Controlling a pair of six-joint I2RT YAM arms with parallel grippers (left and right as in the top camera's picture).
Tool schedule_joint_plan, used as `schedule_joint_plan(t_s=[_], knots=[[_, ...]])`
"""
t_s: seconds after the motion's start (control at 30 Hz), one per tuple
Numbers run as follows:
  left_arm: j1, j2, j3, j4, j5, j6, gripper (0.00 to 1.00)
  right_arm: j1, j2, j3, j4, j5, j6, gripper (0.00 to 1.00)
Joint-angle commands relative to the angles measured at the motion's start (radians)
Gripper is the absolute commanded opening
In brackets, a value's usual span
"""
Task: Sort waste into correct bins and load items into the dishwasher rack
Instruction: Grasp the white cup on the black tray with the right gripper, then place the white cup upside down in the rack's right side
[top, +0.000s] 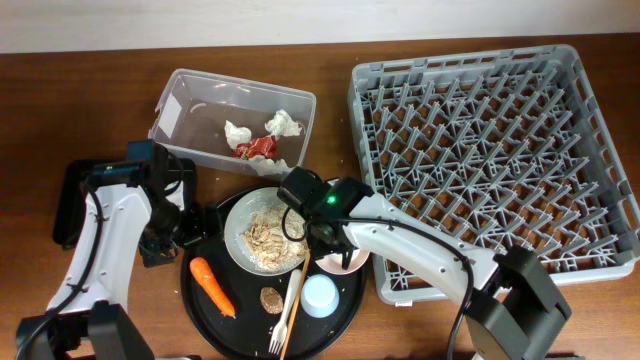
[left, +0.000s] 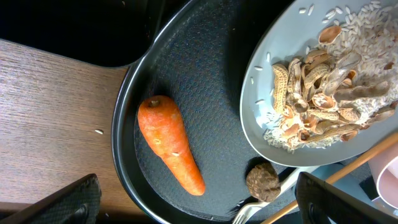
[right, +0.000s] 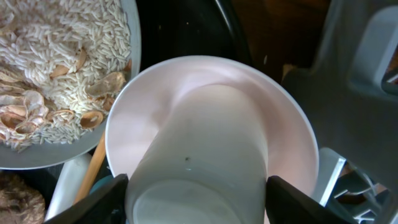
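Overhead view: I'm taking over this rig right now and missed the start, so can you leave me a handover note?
Left end effector: open and empty, over the carrot and brown lump on the round black tray.
Right end effector: fingers either side of the cream cup, which sits in the pink bowl; whether it grips is unclear.
Done: tissues and red wrapper are in the clear tub.
Left: bin the carrot, the lump and the food on the plate. Load plate, bowl, cream cup, light blue cup, fork and chopstick. No items are visible in the dishwasher rack.
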Motion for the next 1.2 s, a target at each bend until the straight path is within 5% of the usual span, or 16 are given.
schedule_joint_plan(t_s=[0.0,0.33,0.6,0.73,0.83,1.17], knots=[[0.005,-0.003,-0.005,0.003,0.011,0.017,0.99,0.009,0.002,-0.007,-0.013,0.015,0.027,0.61],[0.005,-0.003,-0.005,0.002,0.011,0.017,0.99,0.008,-0.083,0.019,-0.058,0.024,0.035,0.57],[0.005,-0.003,-0.005,0.002,0.011,0.017,0.99,-0.033,-0.398,0.149,-0.194,0.207,0.034,0.58],[0.005,-0.003,-0.005,0.003,0.011,0.017,0.99,-0.238,-0.563,0.153,-0.256,0.214,-0.002,0.62],[0.005,-0.003,-0.005,0.005,0.011,0.017,0.99,-0.540,-0.635,0.153,-0.291,0.229,-0.088,0.62],[0.005,-0.003,-0.005,0.006,0.011,0.016,0.99,-1.265,-0.452,0.152,-0.198,0.087,-0.266,0.61]])
